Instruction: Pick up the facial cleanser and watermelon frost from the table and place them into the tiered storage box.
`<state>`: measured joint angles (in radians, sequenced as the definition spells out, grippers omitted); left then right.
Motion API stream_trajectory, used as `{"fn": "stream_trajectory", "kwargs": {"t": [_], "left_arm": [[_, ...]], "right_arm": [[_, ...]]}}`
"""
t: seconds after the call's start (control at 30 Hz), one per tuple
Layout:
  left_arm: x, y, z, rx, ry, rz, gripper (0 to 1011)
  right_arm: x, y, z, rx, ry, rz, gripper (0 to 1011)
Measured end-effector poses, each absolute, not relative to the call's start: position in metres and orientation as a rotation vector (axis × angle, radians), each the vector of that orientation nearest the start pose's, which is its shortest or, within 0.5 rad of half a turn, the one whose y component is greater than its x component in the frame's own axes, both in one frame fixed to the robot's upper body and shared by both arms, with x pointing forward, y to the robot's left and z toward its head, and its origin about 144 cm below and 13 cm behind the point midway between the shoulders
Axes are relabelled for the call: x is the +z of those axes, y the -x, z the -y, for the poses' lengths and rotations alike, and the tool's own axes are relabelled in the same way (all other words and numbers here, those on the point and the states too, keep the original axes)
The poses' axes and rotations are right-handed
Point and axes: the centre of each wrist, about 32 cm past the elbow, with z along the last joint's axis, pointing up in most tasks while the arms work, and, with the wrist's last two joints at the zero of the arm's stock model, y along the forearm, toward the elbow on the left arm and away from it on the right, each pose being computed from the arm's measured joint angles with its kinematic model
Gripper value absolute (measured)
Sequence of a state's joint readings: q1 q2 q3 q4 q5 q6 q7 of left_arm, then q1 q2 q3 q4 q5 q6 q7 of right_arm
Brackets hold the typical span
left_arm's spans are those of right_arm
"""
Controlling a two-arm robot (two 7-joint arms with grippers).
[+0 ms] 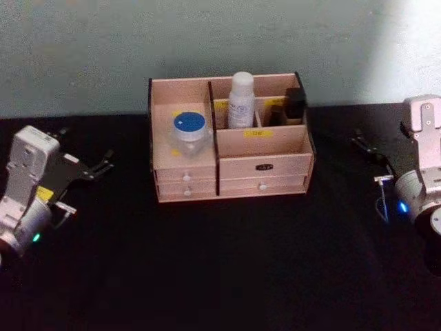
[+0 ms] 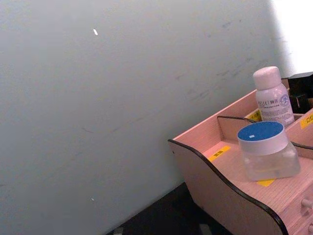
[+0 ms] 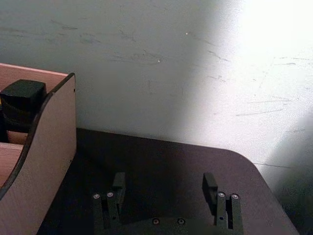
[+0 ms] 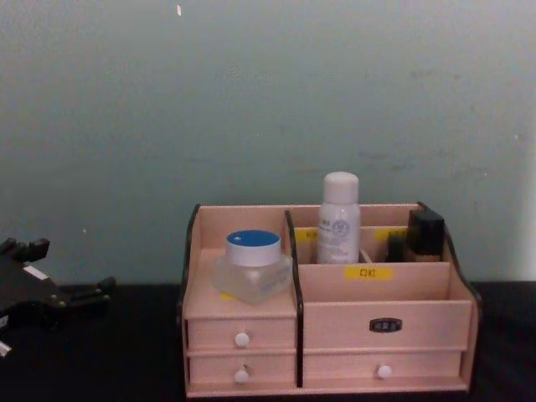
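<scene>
The tiered storage box (image 1: 262, 141) stands at the back middle of the black table, also in the chest view (image 4: 385, 289). A clear jar with a blue lid (image 1: 189, 131) sits on its left shelf. A white bottle (image 1: 241, 100) stands upright in a rear compartment. Their labels do not tell me which is the facial cleanser and which the watermelon frost. My left gripper (image 1: 98, 165) rests open and empty at the table's left, well clear of the box. My right gripper (image 3: 164, 188) is open and empty at the right, beside the box's side wall (image 3: 46, 147).
A black block-shaped item (image 4: 425, 233) stands in the box's rear right compartment. Small drawers with white knobs (image 4: 242, 339) face me. A pale wall rises right behind the box. Bare black tabletop (image 1: 227, 269) stretches in front of the box.
</scene>
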<state>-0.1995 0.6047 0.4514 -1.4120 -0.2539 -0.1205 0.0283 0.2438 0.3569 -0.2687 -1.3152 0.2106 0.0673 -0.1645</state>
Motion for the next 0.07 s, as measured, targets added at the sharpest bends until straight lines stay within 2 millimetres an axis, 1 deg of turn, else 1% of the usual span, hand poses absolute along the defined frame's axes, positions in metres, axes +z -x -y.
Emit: {"fn": "stream_trajectory", "kwargs": {"t": [0.07], "left_arm": [[1.1398,-0.4886,-0.3097,1.248,-0.304,0.285,1001]], "right_arm": [[1.1407,-0.5191,0.2814,-1.571,0.269,0.071,1003]]}}
